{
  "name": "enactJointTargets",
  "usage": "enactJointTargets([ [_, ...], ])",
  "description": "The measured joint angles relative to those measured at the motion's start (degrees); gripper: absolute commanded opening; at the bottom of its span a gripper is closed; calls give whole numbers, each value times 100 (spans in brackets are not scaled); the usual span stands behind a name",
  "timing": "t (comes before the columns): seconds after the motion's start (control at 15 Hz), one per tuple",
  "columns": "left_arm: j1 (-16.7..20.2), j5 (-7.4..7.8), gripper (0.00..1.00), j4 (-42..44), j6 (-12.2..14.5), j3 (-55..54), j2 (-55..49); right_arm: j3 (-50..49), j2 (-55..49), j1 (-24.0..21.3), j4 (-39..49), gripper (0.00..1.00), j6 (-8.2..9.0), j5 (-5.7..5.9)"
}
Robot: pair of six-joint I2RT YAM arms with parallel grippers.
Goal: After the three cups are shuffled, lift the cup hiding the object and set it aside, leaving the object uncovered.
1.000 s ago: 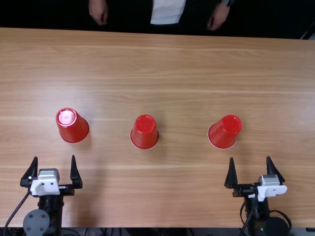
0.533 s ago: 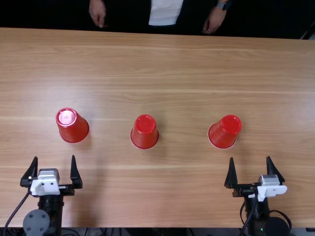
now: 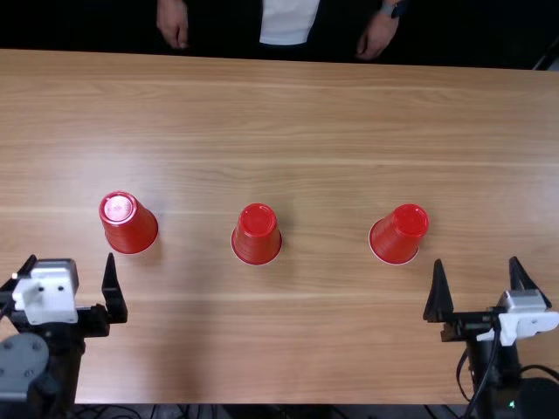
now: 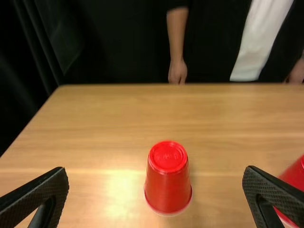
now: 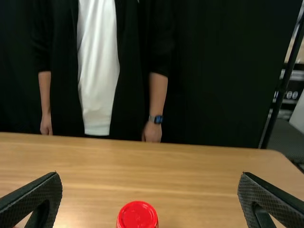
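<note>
Our left hand (image 3: 70, 259) shifts toward 9 o'clock, right hand (image 3: 475, 262) toward 3, both released. The inverted red plastic cups (image 3: 129, 223) (image 3: 257, 234) (image 3: 398, 234) stay unlifted.

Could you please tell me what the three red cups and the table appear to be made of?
The left cup, middle cup and right cup look like thin glossy plastic: uniform red, highlights on their bases. The table looks like wood or wood-effect laminate, with visible grain and soft sheen.

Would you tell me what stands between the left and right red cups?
In the top view, the middle red cup, upside down, stands between the left red cup and the right red cup, with bare table on either side.
</note>
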Motion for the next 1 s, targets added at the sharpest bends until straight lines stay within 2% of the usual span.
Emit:
enactJointTargets([
  [0.33, 0, -2, 100, -2424, -4, 2286, 1558, 2264, 1816, 0, -2264, 100, 2, 0],
  [0.53, 0, -4, 100, -3351, -7, 3333, 2304, 3322, 2850, 24, -3416, 100, 4, 0],
  [0.67, 9, -4, 100, -3860, -22, 3764, 2747, 3609, 3213, 223, -3816, 100, 2, 4],
  [0.8, 9, -4, 100, -4435, -157, 4061, 3213, 3845, 3512, 651, -4271, 100, 4, 4],
  [1.0, 9, -2, 100, -4522, -269, 4087, 3458, 3976, 3832, 999, -4745, 100, 4, 4],
])
